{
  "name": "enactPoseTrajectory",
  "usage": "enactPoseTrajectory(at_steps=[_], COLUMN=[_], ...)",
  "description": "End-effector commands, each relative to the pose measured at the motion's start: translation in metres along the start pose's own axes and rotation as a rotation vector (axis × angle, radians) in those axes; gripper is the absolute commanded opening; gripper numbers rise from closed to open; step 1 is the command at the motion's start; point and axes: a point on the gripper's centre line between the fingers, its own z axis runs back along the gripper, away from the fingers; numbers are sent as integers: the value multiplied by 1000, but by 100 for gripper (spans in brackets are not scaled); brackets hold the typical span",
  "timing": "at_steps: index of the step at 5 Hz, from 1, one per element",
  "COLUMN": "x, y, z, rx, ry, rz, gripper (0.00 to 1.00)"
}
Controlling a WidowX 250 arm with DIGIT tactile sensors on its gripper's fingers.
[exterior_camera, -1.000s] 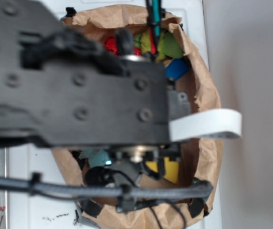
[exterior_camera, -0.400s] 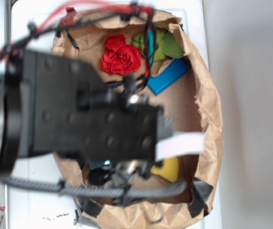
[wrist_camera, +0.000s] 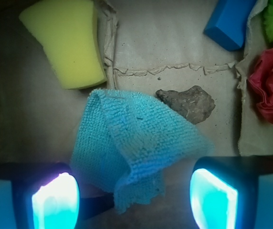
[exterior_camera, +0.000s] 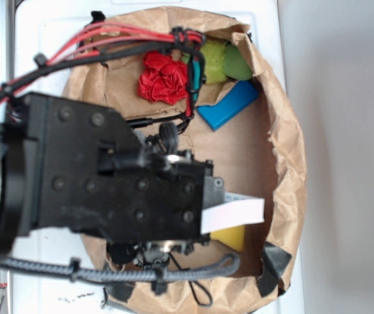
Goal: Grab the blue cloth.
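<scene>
So, quick rundown of what's visible:

tool (wrist_camera: 134, 200): spread wide, nothing in it; both fingertips (wrist_camera: 55, 200) glow cyan at the bottom of the wrist view, one on each side of the cloth's lower corner. Can't tell if they're touching the fabric.

blue cloth (wrist_camera: 131, 143): fuzzy teal terry rag, folded over on itself with a loose corner hanging down between the fingertips. It lies on the brown paper floor, just below the sponge. In the exterior view the arm hides it completely.

yellow sponge (wrist_camera: 67, 43): up-left of the cloth, near its top edge; in the exterior shot only a bit pokes out under the arm.

blue block (exterior_camera: 227, 104): rigid, deep blue, lying tilted at the far side, well apart from the cloth.

red cloth (exterior_camera: 164, 78): ruffled, beside the block, next to a green fuzzy thing (exterior_camera: 221, 62).

dark patch (wrist_camera: 188, 102): grey stain or lump on the paper, just right of the cloth.

paper bag (exterior_camera: 285, 170): crumpled brown walls around everything, sitting on a white surface (exterior_camera: 50, 33).

arm (exterior_camera: 108, 190): big black body covering the bag's lower left.
</scene>
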Motion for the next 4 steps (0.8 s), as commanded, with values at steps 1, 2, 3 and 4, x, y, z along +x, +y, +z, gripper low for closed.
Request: enactPoseTrajectory(at_steps=[1,2,3,4], x=[7,7,21,33], y=[-2,-2,-2,-3], z=[18,18,8,3], rx=[-10,-10,-4,-15], ry=[-66,-66,-56,-58], rz=[6,6,33,48], gripper=[100,100,100,100])
